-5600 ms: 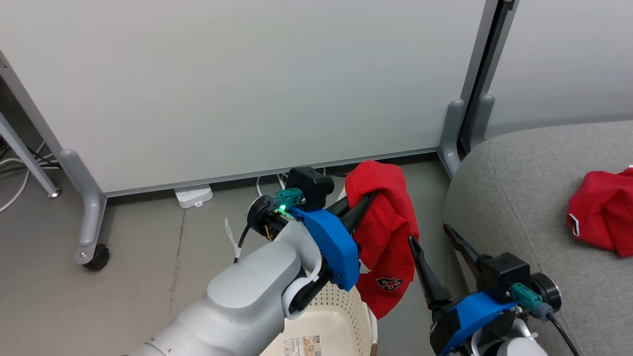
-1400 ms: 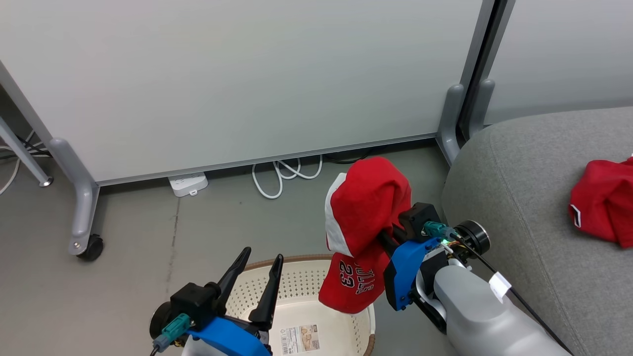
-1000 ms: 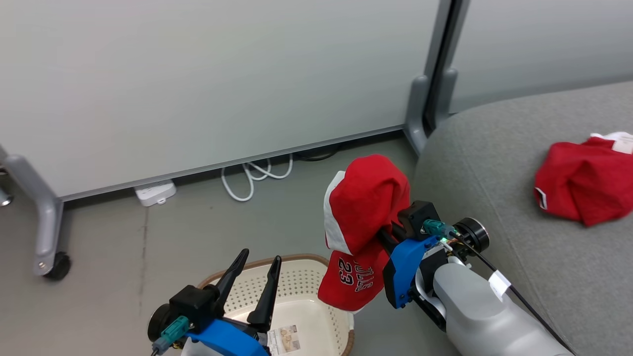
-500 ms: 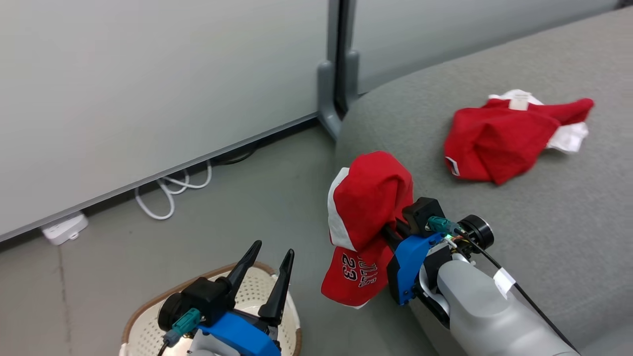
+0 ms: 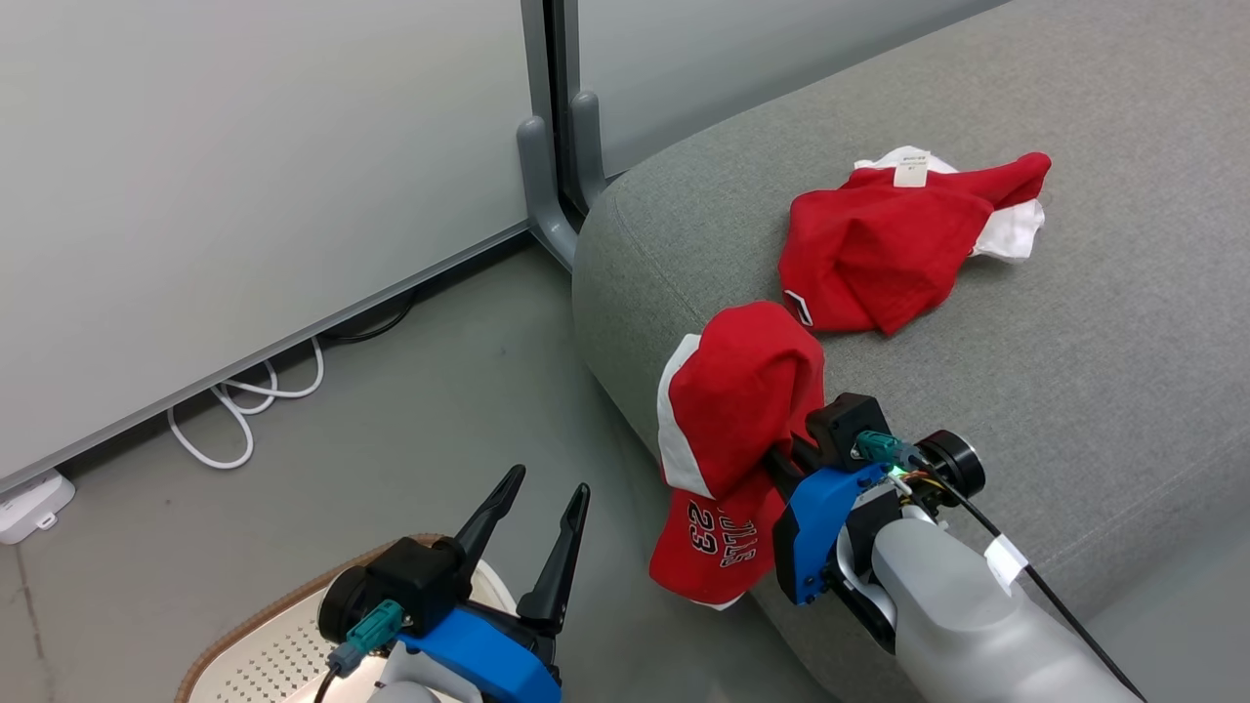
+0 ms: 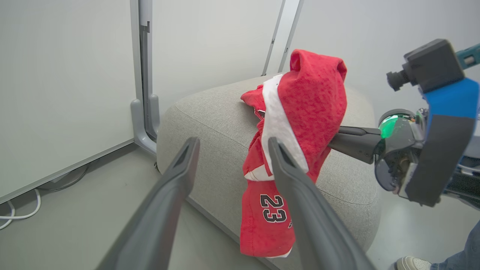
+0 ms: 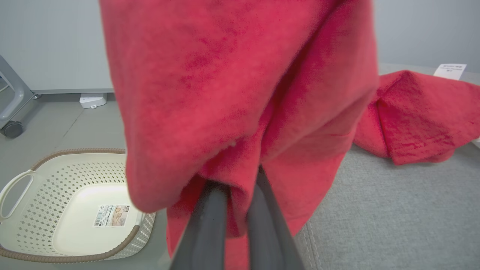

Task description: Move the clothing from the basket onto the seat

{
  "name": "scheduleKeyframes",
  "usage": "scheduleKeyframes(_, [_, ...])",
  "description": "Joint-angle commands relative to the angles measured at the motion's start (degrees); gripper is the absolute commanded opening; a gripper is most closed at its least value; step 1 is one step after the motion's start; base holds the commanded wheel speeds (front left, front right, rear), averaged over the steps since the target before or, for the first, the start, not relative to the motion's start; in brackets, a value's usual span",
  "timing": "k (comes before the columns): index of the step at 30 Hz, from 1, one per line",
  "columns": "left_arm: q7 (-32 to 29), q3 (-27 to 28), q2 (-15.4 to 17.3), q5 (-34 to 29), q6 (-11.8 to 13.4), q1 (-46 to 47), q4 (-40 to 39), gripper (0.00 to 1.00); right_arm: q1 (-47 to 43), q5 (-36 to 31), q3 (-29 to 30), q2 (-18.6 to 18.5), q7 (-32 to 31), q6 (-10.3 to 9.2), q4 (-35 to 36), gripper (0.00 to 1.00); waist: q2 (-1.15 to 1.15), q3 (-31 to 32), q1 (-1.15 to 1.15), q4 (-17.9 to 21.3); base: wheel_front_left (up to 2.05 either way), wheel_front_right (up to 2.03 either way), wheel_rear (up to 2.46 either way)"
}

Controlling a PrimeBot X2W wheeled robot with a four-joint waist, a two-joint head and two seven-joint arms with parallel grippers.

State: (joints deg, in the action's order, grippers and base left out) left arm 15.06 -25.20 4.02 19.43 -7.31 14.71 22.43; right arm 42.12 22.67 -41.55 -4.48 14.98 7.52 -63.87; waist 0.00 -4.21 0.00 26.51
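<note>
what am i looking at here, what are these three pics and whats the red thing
A wheeled robot with two arms. One picture looks down from its head; the other two come from wrist cameras looking along each arm's dark fingers. The right end effector is shut on a red garment printed 23, held at the edge of the grey sofa. A second red garment lies on the sofa. The left end effector is open, holding nothing. The white basket stands on the floor.
</note>
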Motion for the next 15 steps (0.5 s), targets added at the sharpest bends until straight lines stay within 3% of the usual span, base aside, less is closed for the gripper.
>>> scheduleKeyframes(1, [0.2, -0.1, 0.4, 0.2, -0.2, -0.1, 0.1, 1.0, -0.7, -0.3, 0.3, -0.1, 0.3, -0.06, 0.4, 0.0, 0.0, 0.1, 0.0, 0.0, 0.0, 0.0, 0.0])
scheduleKeyframes(9, [0.2, 0.2, 0.4, 0.2, -0.2, 0.0, 0.1, 1.0, -0.6, -0.2, 2.1, -0.4, 0.3, -0.06, 0.7, 0.0, 0.0, -0.6, 0.0, -0.9, 0.0, 0.0, 0.0])
scheduleKeyframes(15, [0.2, 0.0, 1.5, -0.6, -0.2, 2.1, -0.8, 1.0, 6.6, 1.0, 4.7, -3.0, -1.5, -0.06, 0.8, 0.0, 0.0, -4.6, 0.0, -2.6, 0.0, 0.0, 0.0])
